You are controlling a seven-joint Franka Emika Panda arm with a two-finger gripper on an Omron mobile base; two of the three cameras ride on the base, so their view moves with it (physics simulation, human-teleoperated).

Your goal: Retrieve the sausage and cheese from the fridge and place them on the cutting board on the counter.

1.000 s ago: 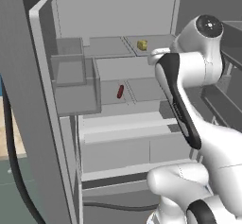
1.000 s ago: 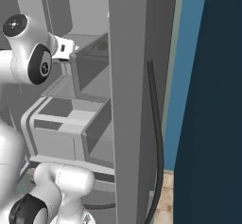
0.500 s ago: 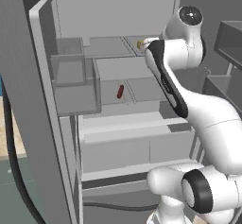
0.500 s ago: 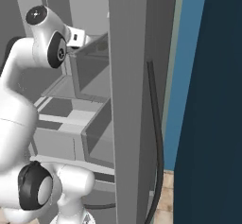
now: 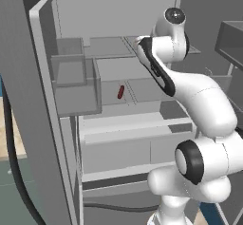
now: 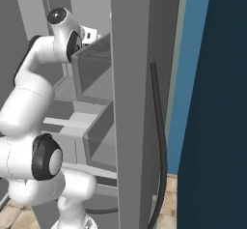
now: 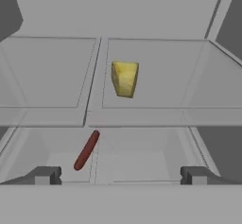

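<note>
Reaching into the open fridge [image 5: 95, 138] at upper-shelf height, arm bent over the lower bins in the left base view. Gripper [image 7: 120, 175] with fingers [image 7: 45, 175] spread wide apart, nothing between them. Cheese [image 7: 125, 78], a yellow wedge, sitting on the upper shelf straight ahead of the fingers, well clear of both. Sausage [image 7: 87, 150], dark red, lying on the shelf below, nearer the left finger in the hand view; seen too in the left base view [image 5: 120, 92] on the grey shelf left of the arm
</note>
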